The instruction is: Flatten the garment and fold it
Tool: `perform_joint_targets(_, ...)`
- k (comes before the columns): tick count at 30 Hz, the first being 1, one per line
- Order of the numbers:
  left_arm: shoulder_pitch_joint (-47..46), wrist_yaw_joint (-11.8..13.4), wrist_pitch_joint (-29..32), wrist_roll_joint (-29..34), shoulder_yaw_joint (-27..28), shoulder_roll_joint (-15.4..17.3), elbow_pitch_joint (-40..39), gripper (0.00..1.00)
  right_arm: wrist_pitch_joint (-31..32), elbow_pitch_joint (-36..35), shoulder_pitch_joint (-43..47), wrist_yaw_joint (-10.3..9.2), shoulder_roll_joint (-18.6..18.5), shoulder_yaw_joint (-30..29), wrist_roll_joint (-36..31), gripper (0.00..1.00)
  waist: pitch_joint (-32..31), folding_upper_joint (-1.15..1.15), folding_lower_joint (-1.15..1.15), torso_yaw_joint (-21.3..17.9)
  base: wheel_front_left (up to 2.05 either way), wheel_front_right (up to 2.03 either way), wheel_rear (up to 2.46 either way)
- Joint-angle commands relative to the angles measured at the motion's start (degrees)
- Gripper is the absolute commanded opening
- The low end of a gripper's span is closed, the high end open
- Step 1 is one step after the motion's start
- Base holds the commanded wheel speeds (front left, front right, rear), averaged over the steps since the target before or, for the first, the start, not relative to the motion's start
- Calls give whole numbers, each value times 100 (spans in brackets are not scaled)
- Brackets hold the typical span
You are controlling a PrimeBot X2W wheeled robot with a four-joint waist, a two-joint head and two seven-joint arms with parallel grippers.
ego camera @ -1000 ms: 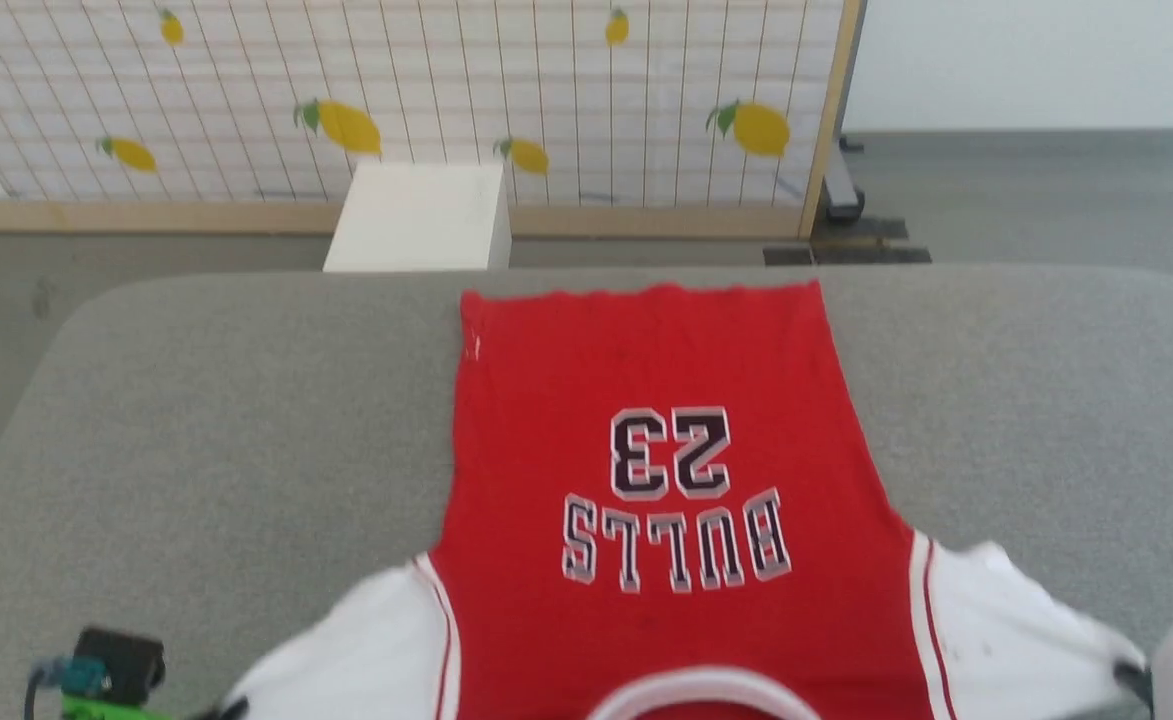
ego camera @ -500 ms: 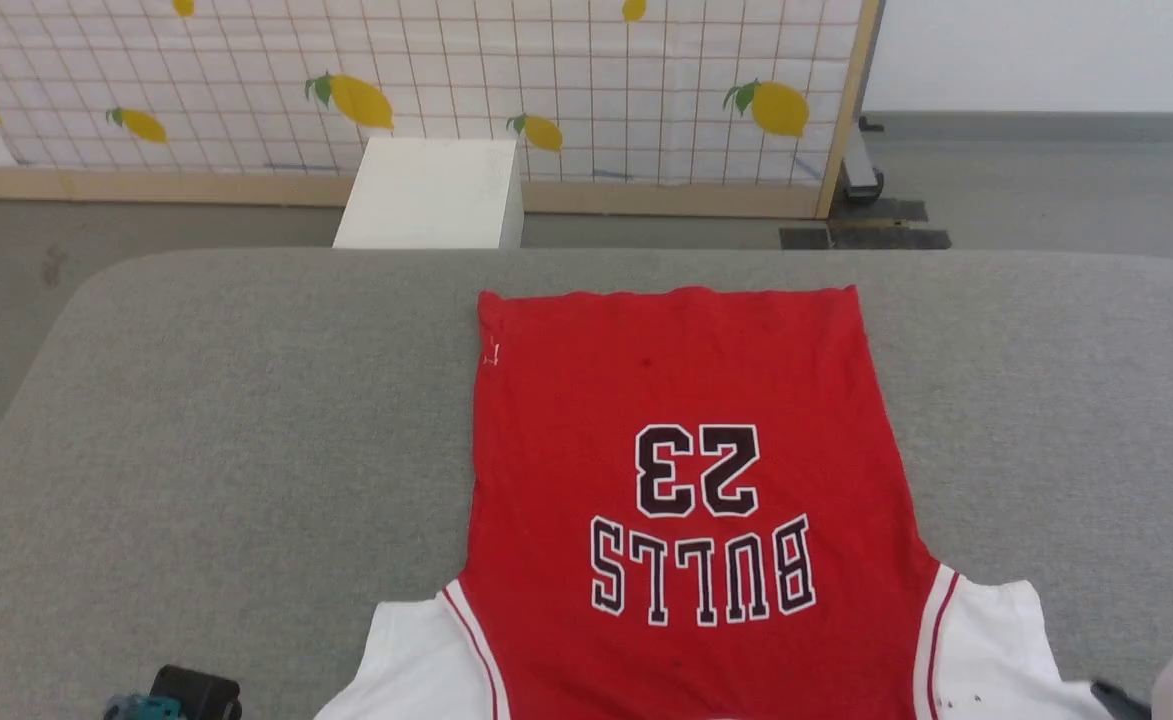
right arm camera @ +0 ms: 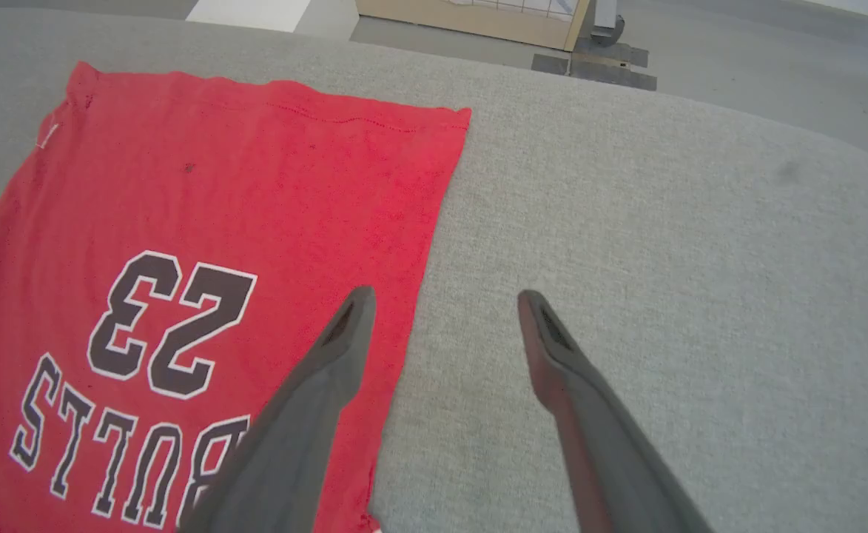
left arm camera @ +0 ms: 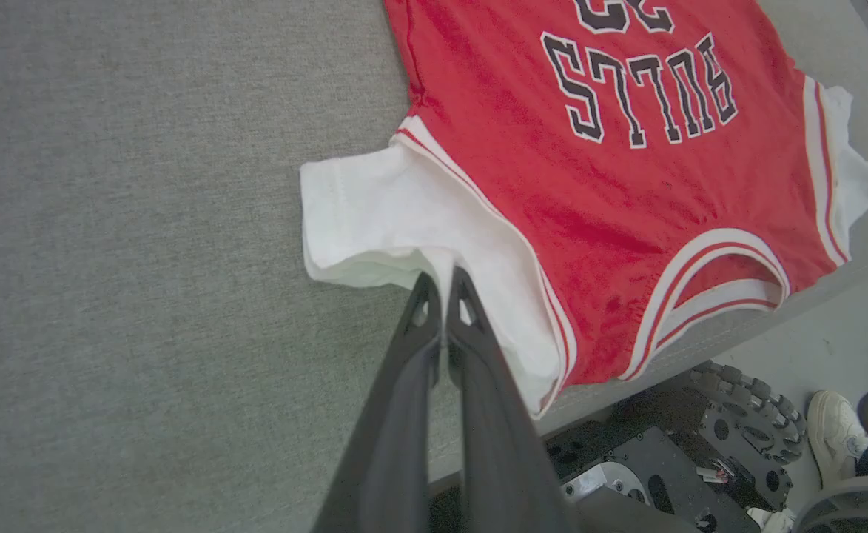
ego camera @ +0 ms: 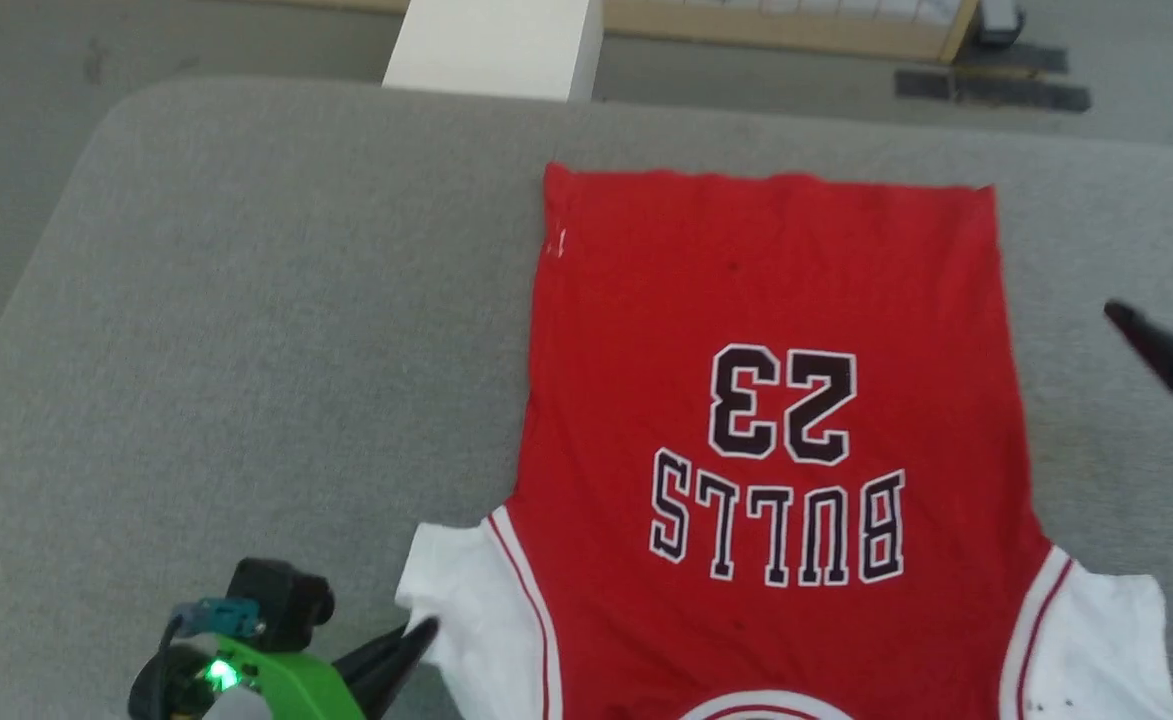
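We find the shirt [ego camera: 766, 300] flat on the grey table [ego camera: 246, 300]: red, white-sleeved, lettering up, collar at the near edge. The left claw [left arm camera: 442, 279] is shut at a sleeve [left arm camera: 374, 215]; the right claw [right arm camera: 445, 296] is wide and empty. A white box [ego camera: 496, 45] stands beyond.

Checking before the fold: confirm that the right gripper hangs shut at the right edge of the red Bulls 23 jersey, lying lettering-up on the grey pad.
Wrong on one count: the right gripper is open, fingers spread apart, as the right wrist view shows. It does hang at the right edge of the red Bulls 23 jersey, lying lettering-up on the grey pad.
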Motion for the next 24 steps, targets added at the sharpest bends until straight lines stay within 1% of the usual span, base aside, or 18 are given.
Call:
perform_joint_targets(1, -165, 17, -10, 87, -41, -77, -80, 0, 60, 166, -355, -9, -50, 56, -102, 100, 960, 0, 0, 726, 0, 0, 0)
perform_joint_targets(4, -347, 22, 45, 217, -201, -220, -224, 0, 226, 648, -1100, -9, -159, 142, -244, 100, 1329, 0, 0, 985, 0, 0, 0)
perform_joint_targets(6, -479, 19, 77, 296, -299, -319, -293, 0, 345, 1003, -1548, -9, -219, 81, -353, 100, 1544, 0, 0, 1153, 0, 0, 0)
perform_joint_targets(10, -726, 2, 94, 469, -461, -489, -351, 0, 549, 1652, -2244, -9, -412, 16, -763, 100, 1852, 0, 0, 1439, 0, 0, 0)
perform_joint_targets(12, -815, -11, 90, 540, -533, -559, -363, 0, 626, 1960, -2531, -9, -435, -86, -934, 100, 1955, 0, 0, 1555, 0, 0, 0)
perform_joint_targets(18, -926, -21, 21, 637, -675, -739, -334, 0, 805, 2571, -3035, -9, -479, -250, -1388, 100, 2139, 0, 0, 1753, 0, 0, 0)
perform_joint_targets(24, -964, -38, -63, 637, -727, -842, -204, 0, 849, 2904, -3064, -9, -474, -301, -1722, 100, 2175, 0, 0, 1809, 0, 0, 0)
